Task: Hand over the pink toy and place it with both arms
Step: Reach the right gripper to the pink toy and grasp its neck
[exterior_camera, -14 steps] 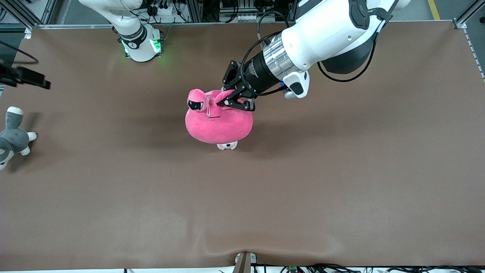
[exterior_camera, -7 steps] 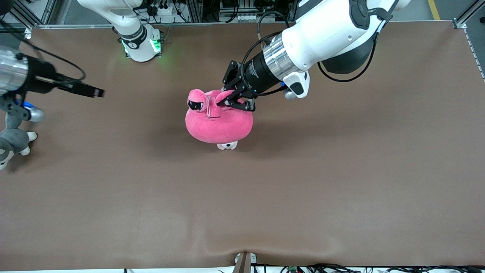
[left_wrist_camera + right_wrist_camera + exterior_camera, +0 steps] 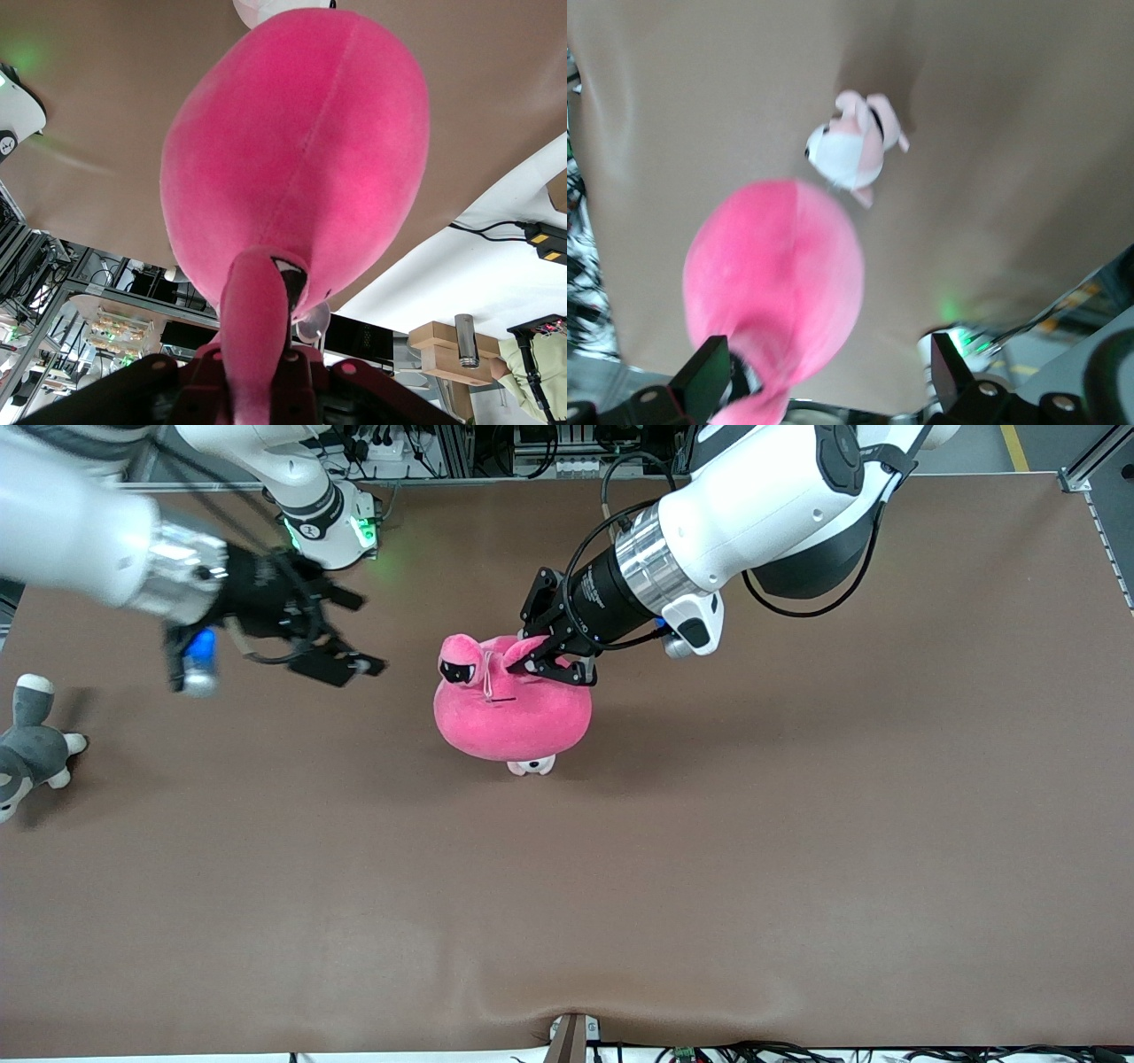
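Observation:
The pink toy point(image 3: 512, 708) hangs over the middle of the table from one ear flap. My left gripper point(image 3: 534, 662) is shut on that ear flap. In the left wrist view the toy's round body point(image 3: 301, 150) fills the frame and the flap runs down between my left gripper's point(image 3: 257, 363) jaws. My right gripper point(image 3: 354, 631) is open and empty in the air beside the toy, toward the right arm's end of the table, a short gap away. In the right wrist view the toy point(image 3: 775, 274) shows just ahead of my open right gripper point(image 3: 826, 381).
A small pale pink-and-white puppy plush point(image 3: 532, 765) lies on the table under the pink toy; it also shows in the right wrist view point(image 3: 850, 150). A grey-and-white husky plush point(image 3: 31, 744) lies at the right arm's end of the brown table point(image 3: 709, 868).
My right arm has swung in from the right arm's end of the table toward the pink toy, with its gripper open. My left gripper and the toy have not moved.

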You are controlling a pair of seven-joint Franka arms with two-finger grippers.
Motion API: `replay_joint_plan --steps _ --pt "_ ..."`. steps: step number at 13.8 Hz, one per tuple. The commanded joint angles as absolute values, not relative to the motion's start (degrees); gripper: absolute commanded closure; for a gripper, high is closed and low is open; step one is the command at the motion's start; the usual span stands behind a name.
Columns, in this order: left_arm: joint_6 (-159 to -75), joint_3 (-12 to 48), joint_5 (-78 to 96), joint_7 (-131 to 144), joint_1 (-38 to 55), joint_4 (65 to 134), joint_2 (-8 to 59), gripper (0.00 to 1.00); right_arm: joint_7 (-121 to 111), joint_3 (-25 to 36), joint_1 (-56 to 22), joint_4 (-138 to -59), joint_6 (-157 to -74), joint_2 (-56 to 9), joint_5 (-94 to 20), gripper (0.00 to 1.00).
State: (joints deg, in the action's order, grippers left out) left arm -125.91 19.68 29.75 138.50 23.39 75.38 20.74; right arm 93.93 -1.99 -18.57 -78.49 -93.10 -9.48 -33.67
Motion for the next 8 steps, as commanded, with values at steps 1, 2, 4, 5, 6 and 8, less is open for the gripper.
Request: replay_joint_plan --steps 1,2,4,5,6,8 --pt "-126.4 19.3 28.5 140.4 24.4 74.0 21.3 1.00 107.4 -1.3 -23.5 -77.7 -99.6 -10.9 -34.1 0.00" --pt "-126.4 19.3 28.4 140.4 24.4 74.0 21.3 1.00 109.9 -1.3 -24.0 -77.6 -101.4 -12.0 -33.8 0.00" --pt "-126.4 19.3 28.4 140.4 24.4 74.0 21.3 1.00 110.5 -1.3 -24.7 -77.6 -103.1 -13.4 -32.8 0.23" --pt "-126.4 19.3 28.4 140.4 24.4 73.9 21.2 1.00 110.3 -1.4 -26.1 -77.7 -103.0 -13.9 -29.6 0.46" --pt "-126.4 19.3 28.5 140.4 24.3 73.9 21.2 1.00 110.0 -1.4 -27.2 -77.6 -103.0 -14.6 -25.6 0.59" --pt "-126.4 19.3 28.5 140.4 24.3 73.9 21.1 1.00 110.0 -1.4 -27.9 -77.5 -103.1 -15.4 -22.3 1.00"
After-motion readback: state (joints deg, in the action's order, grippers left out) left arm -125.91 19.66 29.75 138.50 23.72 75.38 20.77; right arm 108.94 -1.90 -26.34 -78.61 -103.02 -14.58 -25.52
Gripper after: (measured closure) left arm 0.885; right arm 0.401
